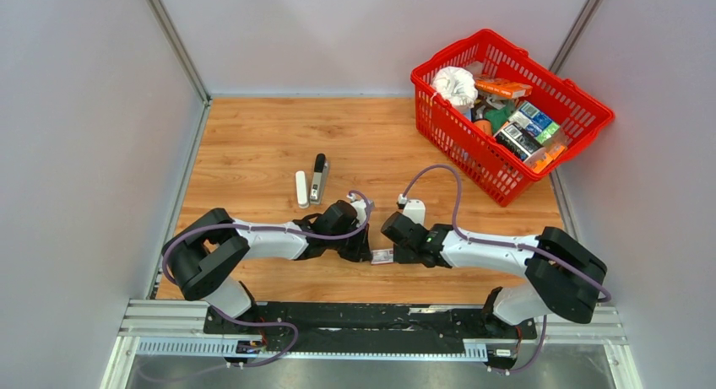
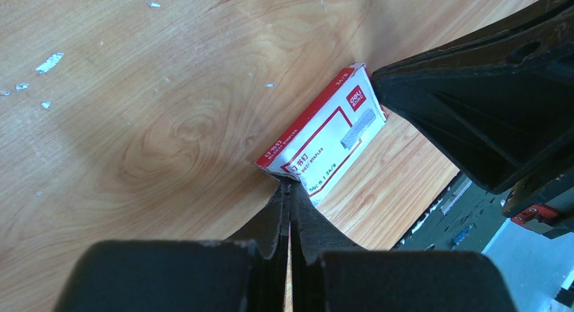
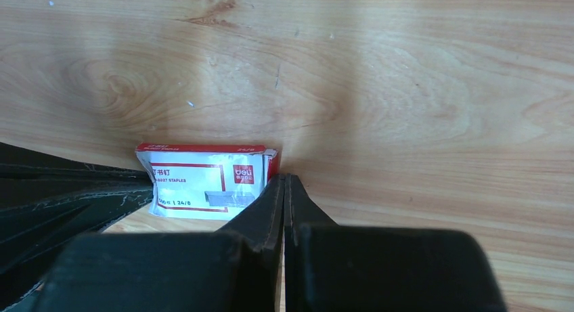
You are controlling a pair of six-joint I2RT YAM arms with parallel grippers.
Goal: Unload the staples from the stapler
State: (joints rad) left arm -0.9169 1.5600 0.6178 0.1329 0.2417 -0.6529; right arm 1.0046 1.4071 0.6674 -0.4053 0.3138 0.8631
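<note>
While shut, claws (image 2: pixel 290 189) (image 3: pixel 284 182) touch staple box (image 2: pixel 328 136)

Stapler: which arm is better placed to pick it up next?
Left. The stapler lies on the left half of the table, just beyond the left gripper. The right gripper would have to cross over. Both are shut at the staple box.

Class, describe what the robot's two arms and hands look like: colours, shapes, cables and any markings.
The left arm and right arm have white links and bulky black joints. A thin purple cable loops along each. A green light shows on the right one. The left hand and right hand each have two black wedge-shaped fingers.
</note>
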